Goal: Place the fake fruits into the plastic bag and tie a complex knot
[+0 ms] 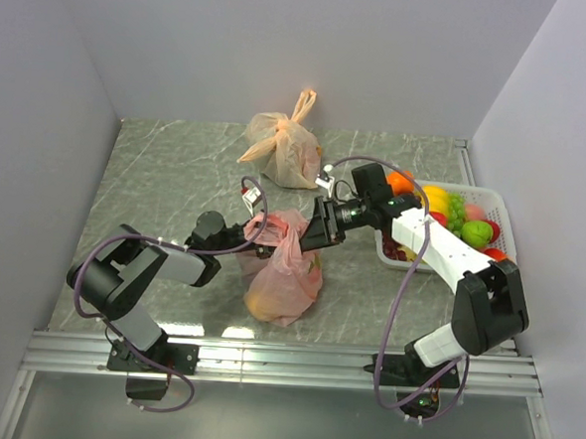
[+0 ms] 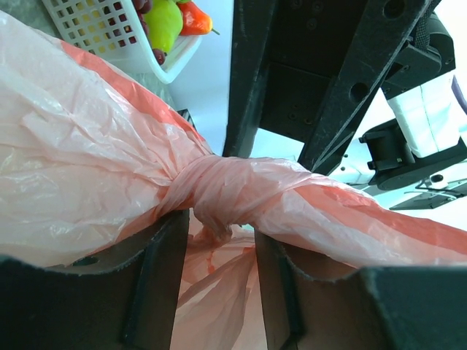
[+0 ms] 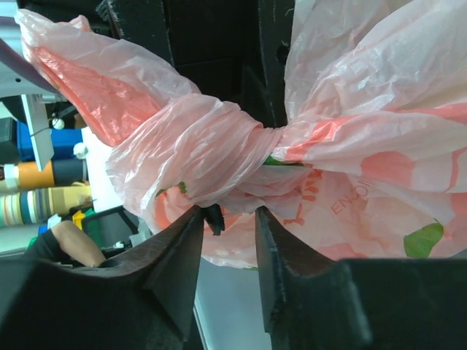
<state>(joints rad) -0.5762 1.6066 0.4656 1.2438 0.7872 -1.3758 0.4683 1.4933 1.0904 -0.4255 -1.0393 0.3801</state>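
The pink-red plastic bag (image 1: 282,269) lies mid-table, with orange shapes showing through its lower part. Its handles are twisted into a knot (image 2: 226,191), also seen as the knot (image 3: 211,146) from the right wrist, with ends sticking out sideways. My left gripper (image 2: 221,226) comes from the left; its jaws stand apart, tips just under the knot, bag plastic showing in the gap. My right gripper (image 3: 228,213) faces it from the right, jaws apart right below the knot, nothing pinched. More fake fruits (image 1: 462,218) lie in the white basket (image 1: 504,218).
A paler orange bag (image 1: 282,147) with upright tied handles stands at the back centre. The white basket sits against the right wall, and the basket (image 2: 95,33) with a green fruit (image 2: 165,22) shows in the left wrist view. Both arms meet over the bag.
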